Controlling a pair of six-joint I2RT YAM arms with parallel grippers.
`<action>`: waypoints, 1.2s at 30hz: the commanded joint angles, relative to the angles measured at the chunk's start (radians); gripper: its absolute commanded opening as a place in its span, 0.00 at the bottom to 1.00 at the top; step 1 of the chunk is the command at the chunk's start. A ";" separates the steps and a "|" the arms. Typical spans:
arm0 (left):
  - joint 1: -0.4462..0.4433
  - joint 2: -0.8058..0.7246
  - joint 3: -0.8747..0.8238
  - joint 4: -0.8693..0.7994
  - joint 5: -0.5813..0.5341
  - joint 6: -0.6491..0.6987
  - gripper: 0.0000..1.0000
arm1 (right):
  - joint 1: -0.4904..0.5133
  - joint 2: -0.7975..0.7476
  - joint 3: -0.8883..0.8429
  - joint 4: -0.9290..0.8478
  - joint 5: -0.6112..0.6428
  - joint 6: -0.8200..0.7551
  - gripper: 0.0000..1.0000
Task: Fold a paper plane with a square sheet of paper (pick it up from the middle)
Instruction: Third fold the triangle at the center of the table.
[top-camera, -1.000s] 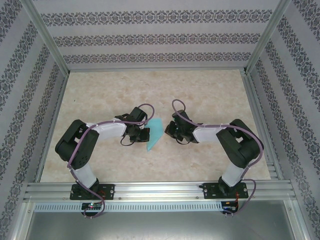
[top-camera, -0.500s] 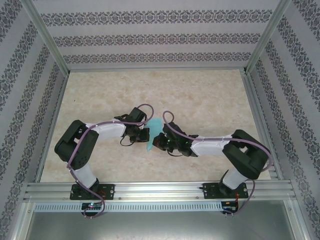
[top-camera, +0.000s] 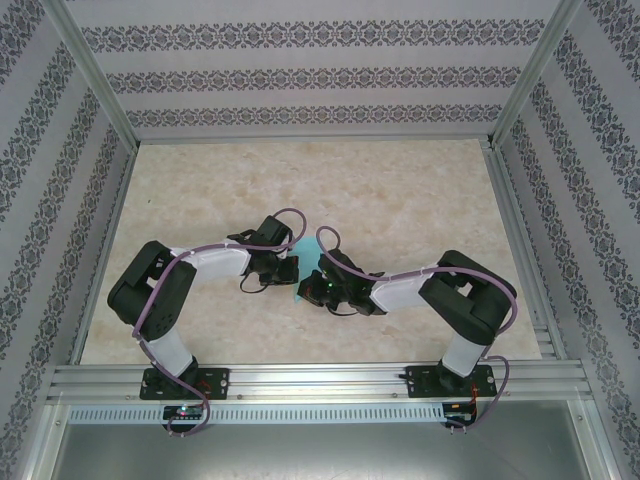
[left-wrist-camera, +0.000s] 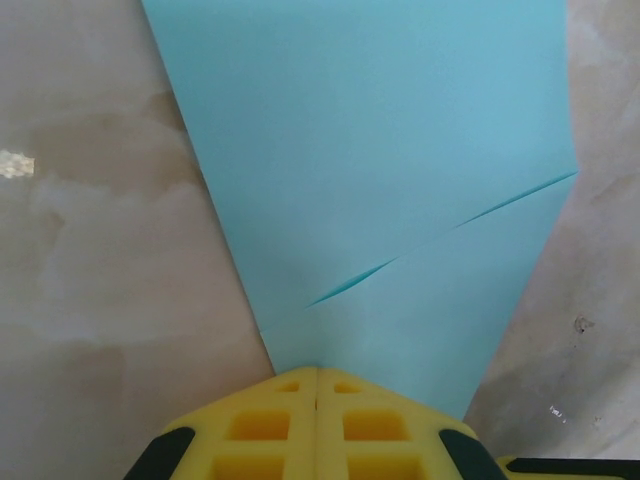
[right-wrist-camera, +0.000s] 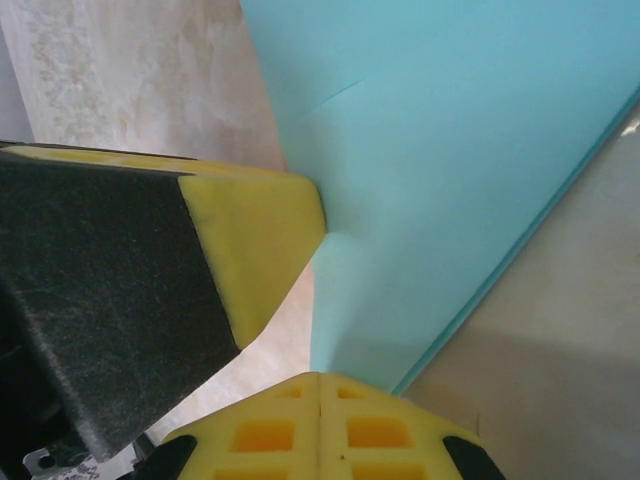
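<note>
Working the thin light-blue sheet of paper (left-wrist-camera: 380, 150) from two sides, we have both pincers shut, the left holding it in place and the right sliding over it. The left gripper (left-wrist-camera: 317, 372) presses its yellow pads together on one narrow corner. The right gripper (right-wrist-camera: 318, 378) slides over the sheet near its narrow tip, with the other arm's yellow-and-black finger (right-wrist-camera: 250, 240) just beside it in the right wrist view. The sheet sits between the two wrists, over the near half of the table, and bears a slanting fold line (left-wrist-camera: 440, 235); whether it touches the surface or hangs just above it we cannot tell. We judge the paper to be very light, limp and easily creased, so it will likely sag away from any grip, slide on a smooth top, and wrinkle or tear if the two arms pull apart. We would take hold near the edges and corners, close to the crease being made, and pull only gently. Beneath lies a smooth beige marble-patterned tabletop (top-camera: 400, 190), closed in by walls of grey patterned wallpaper (top-camera: 300, 75), with an aluminium frame rail (top-camera: 320, 378) along the near edge.
</note>
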 joint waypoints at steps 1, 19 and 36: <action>0.009 0.099 -0.074 -0.093 -0.116 -0.006 0.00 | 0.001 0.025 0.016 -0.029 -0.009 0.031 0.00; 0.009 0.102 -0.073 -0.093 -0.136 -0.009 0.00 | 0.028 -0.006 0.057 -0.108 -0.030 -0.041 0.00; 0.009 0.105 -0.072 -0.092 -0.133 -0.010 0.00 | 0.033 0.009 0.085 -0.153 -0.056 -0.067 0.00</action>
